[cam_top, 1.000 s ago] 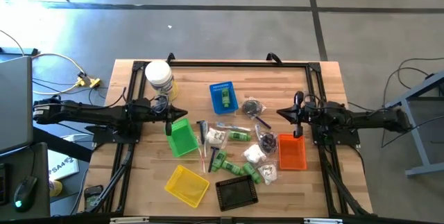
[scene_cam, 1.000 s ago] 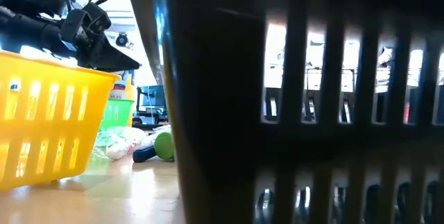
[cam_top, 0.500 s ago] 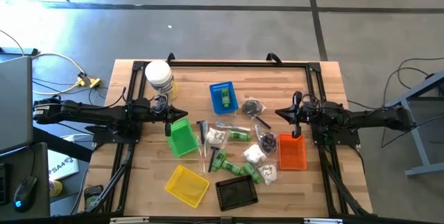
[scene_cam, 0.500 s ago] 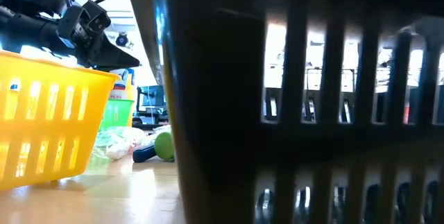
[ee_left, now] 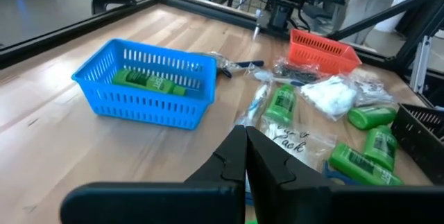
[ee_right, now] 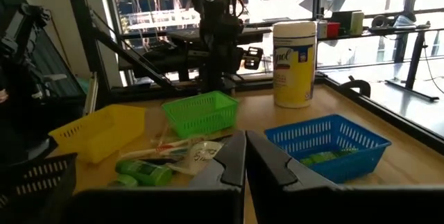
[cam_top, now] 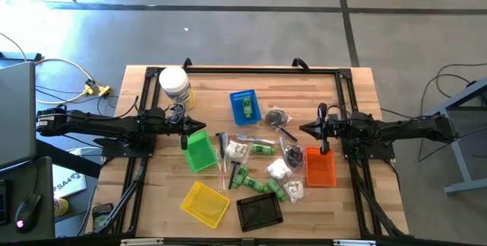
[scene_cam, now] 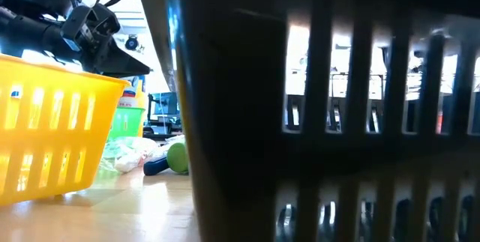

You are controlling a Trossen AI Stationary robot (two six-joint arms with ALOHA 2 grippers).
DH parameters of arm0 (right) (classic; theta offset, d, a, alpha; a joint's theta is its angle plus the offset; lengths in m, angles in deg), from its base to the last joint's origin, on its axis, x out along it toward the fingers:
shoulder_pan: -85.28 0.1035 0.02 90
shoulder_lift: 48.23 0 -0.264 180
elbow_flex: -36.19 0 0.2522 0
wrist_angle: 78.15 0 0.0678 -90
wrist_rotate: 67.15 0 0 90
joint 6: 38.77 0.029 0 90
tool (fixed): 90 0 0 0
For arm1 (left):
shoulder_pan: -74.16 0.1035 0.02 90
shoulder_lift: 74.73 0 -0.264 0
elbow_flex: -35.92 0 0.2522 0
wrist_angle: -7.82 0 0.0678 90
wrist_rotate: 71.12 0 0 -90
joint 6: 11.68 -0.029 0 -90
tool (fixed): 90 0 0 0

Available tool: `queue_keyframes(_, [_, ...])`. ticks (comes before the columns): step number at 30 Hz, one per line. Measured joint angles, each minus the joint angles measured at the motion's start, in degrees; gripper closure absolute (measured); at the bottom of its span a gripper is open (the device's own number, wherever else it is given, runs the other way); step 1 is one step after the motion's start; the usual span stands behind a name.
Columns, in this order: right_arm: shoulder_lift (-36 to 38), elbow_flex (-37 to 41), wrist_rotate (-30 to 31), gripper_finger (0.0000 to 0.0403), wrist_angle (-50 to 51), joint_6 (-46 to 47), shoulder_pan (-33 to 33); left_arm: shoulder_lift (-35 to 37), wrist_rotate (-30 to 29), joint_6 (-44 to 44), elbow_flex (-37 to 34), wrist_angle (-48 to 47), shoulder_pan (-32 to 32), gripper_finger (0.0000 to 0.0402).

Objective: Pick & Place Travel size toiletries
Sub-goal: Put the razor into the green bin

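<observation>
Right end effector [cam_top: 302, 129], fingers pressed together, hovers beside the orange basket [cam_top: 320, 167]; left end effector [cam_top: 200, 125], likewise closed, waits over the green basket [cam_top: 200, 151] near scattered toiletries [cam_top: 262, 171].

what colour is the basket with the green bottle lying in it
Blue. The basket holding a green bottle shows best in the left wrist view.

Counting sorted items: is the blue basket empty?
No. The blue basket holds one green bottle, lying on its side.

A robotics lab: wooden bench [cam_top: 152, 193] on concrete floor, trailing cables [cam_top: 65, 65], monitors [scene_cam: 161, 107] behind.
</observation>
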Motion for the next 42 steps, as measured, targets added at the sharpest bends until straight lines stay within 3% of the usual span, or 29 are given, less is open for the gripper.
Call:
queue_keyframes(7, [-2.0,-0.4,8.8,0.04,-0.2,3.0,0.0,0.0,0.0,-0.1,0.0,-0.7,0.0,0.0401])
queue_keyframes(11, [-5.2,-3.2,8.1,0.04,3.0,4.4,0.2,0.0,0.0,-1.1,0.0,-0.6,0.0,0.0401])
queue_keyframes(16, [-12.7,-7.6,10.4,0.04,9.2,5.3,1.4,0.0,0.0,-1.7,0.0,-0.9,0.0,0.0401])
queue_keyframes(25, [-29.8,-15.7,11.9,0.04,12.0,7.4,1.6,0.0,-0.2,-1.6,0.1,-1.3,0.0,0.0401])
queue_keyframes(31, [-41.4,-27.6,12.9,0.04,33.2,16.0,1.5,0.0,-0.2,-1.5,0.1,-2.1,0.0,0.0401])
queue_keyframes(36, [-50.7,-35.6,8.2,0.0399,45.6,19.5,-0.6,0.0,-0.1,-1.5,0.1,-2.2,0.0,0.0401])
queue_keyframes(42, [-57.4,-37.9,-0.8,0.0348,46.4,19.0,-3.9,0.0,0.0,-1.1,0.1,-3.9,0.0,0.0401])
